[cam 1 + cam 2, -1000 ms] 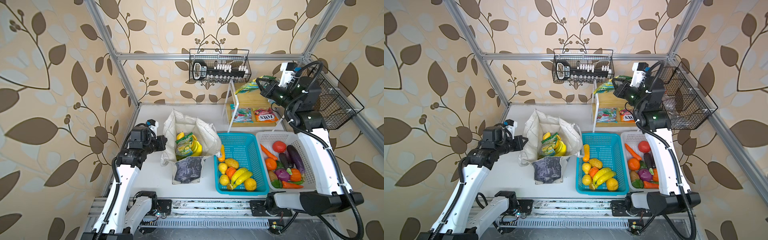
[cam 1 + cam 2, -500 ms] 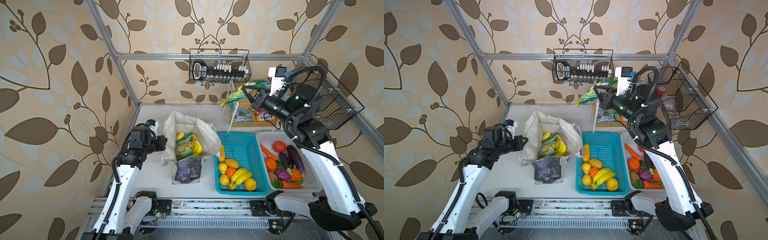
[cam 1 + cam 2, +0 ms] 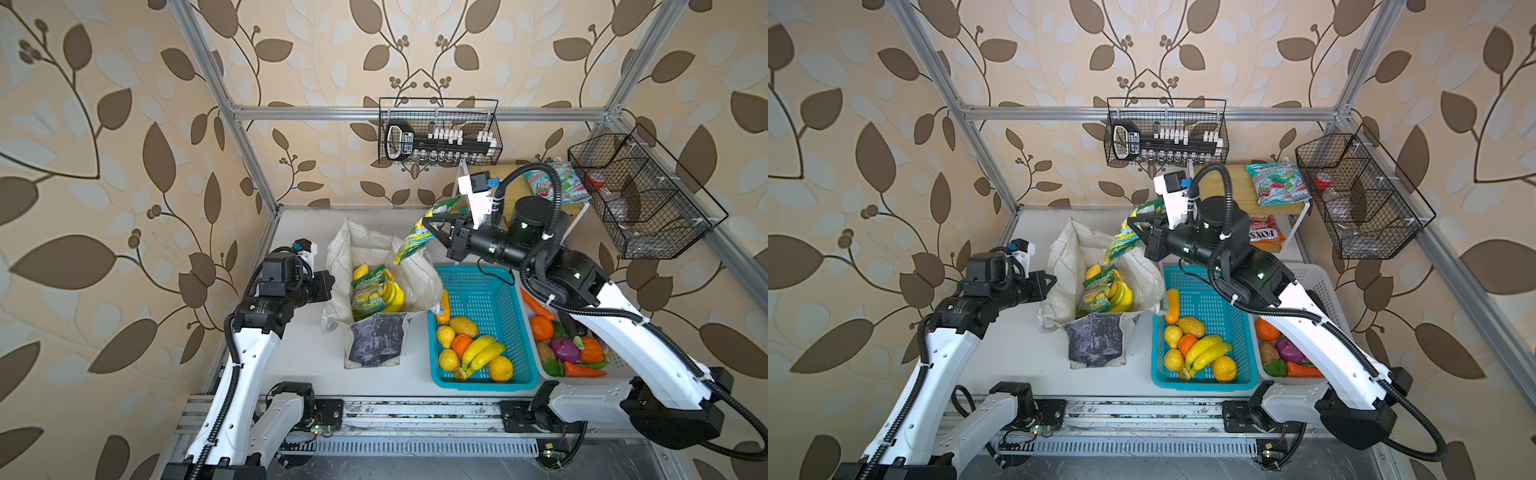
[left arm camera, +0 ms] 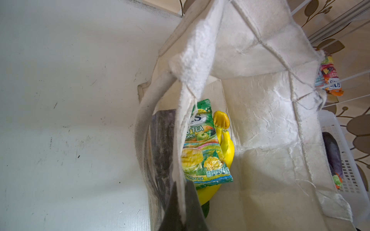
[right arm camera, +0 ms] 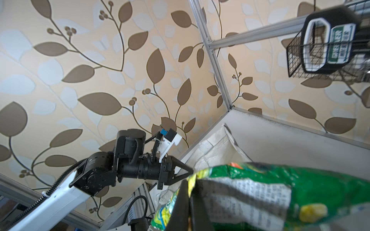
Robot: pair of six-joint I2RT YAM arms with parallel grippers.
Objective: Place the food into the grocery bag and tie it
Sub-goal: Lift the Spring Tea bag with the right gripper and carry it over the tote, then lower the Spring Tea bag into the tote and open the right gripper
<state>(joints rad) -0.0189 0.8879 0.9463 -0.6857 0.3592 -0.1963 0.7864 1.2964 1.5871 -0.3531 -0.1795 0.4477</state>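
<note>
1. Above the far right corner of the grocery bag (image 3: 419, 278), my right end effector (image 3: 428, 226) has its jaws pressed together on the middle of a green-yellow snack packet (image 3: 409, 245).
2. The packet hangs from that pinch with its long axis slanting down toward my left arm's side. In both top views its free lower end sits just over the bag's rim, not yet inside.
3. My left end effector (image 3: 330, 282) is at the bag's opposite side, pinching a fold of off-white cloth. The left wrist view shows that cloth running in between the jaws, but I cannot tell whether it is strap or rim hem.
4. The bag stands on the bench (image 3: 307, 357) between my two arms, its mouth gaping upward. A banana bunch (image 3: 392, 293) and a second green packet (image 3: 368, 293) already lie inside. The turquoise basket (image 3: 478, 282) is just beside it on my right.
5. The mouth lies below my right end effector and to its left, so the loaded right arm is the nearer one. My left is busy holding the cloth.
6. I judge the next move to be a short travel left and down, feeding the packet in lower end first before letting go.
7. The risk I see is that the packet's end catches the floppy right rim and slides out toward the basket.
</note>
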